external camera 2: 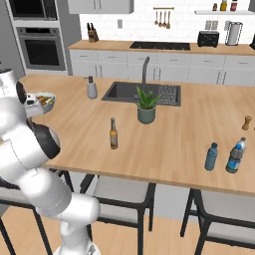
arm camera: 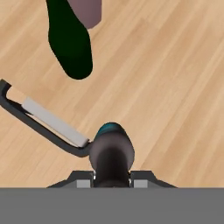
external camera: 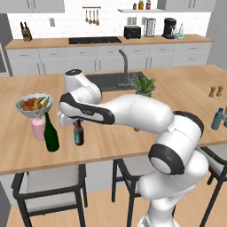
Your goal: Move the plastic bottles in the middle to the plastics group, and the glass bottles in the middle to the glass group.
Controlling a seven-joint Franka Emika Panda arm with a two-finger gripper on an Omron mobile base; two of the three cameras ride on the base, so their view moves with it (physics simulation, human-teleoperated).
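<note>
Left base view, item: dark glass bottle with blue label (external camera: 78, 133), clamped by my closed tool (external camera: 76, 121) beside the green wine bottle (external camera: 51, 133); risk I note: knocking it over on set-down.

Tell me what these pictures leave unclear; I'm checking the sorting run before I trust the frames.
- Left base view: the gripper is shut on the dark bottle; the hand covers the bottle's top.
- Hand view: the green wine bottle and the pink dispenser are cut off by the top edge.
- Left base view: the blue bottle sits near the right edge, too small for detail.
- Right base view: the amber bottle's label is too small to read.
</note>
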